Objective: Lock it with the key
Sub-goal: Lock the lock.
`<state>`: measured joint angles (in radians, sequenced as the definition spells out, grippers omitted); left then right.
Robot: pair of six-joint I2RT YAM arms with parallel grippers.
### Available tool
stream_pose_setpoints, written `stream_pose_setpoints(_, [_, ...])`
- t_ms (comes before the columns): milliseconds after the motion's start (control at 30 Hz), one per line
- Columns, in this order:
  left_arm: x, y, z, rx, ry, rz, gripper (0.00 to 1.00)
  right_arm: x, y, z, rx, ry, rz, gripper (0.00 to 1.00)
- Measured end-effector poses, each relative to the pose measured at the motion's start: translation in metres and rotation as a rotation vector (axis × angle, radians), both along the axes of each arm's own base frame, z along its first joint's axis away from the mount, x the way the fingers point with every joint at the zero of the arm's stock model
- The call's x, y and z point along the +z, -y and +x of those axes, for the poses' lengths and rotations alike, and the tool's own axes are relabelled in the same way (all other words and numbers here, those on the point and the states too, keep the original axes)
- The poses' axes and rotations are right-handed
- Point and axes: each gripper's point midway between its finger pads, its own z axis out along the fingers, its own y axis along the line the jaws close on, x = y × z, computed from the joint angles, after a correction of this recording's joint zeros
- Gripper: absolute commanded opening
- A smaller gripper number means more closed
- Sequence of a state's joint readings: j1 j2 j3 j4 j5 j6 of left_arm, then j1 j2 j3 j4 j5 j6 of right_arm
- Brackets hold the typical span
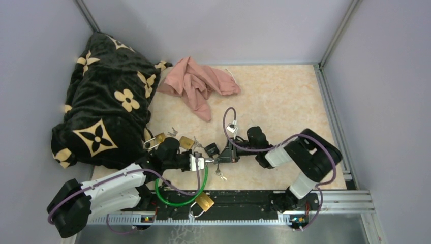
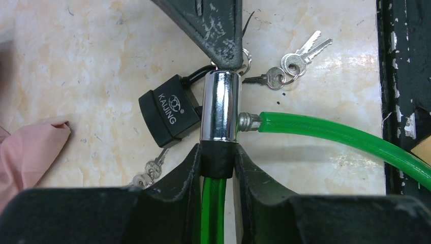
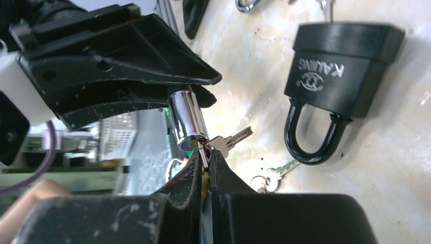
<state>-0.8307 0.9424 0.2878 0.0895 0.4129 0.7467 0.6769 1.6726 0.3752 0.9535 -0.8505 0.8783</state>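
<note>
The cable lock's chrome cylinder [image 2: 219, 104] is held over the marble-patterned table [image 2: 76, 76] near its front edge. The left gripper [image 2: 217, 157] is clamped on the cylinder's black collar, and the green cable [image 2: 330, 133] meets its side. The right gripper [image 3: 207, 157] is pinched tight on a key [image 3: 204, 151] at the cylinder's end face (depth unclear). A black KAIJING padlock [image 2: 170, 112] lies just beside, with loose keys [image 2: 292, 63] nearby.

Black padlock [image 2: 169, 113]: white lettering "KAIJING" printed on the body face, beneath a small round emblem; legible in the left wrist view, and seen upside down in the right wrist view
</note>
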Motion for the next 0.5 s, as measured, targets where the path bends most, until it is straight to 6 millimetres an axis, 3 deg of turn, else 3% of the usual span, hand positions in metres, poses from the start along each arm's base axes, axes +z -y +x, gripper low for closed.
stream_pose_setpoints(100, [0.005,-0.001,0.004,0.019,-0.033,-0.017,0.00,0.009,-0.002,0.002,-0.024,0.155,-0.033,0.00])
stream_pose_setpoints(367, [0.021,-0.002,0.009,0.047,-0.110,-0.062,0.00,0.043,-0.003,0.014,0.000,0.821,-0.175,0.00])
stream_pose_setpoints(500, [0.022,-0.002,0.010,0.051,-0.131,-0.075,0.00,0.046,-0.003,0.017,0.047,1.029,-0.227,0.00])
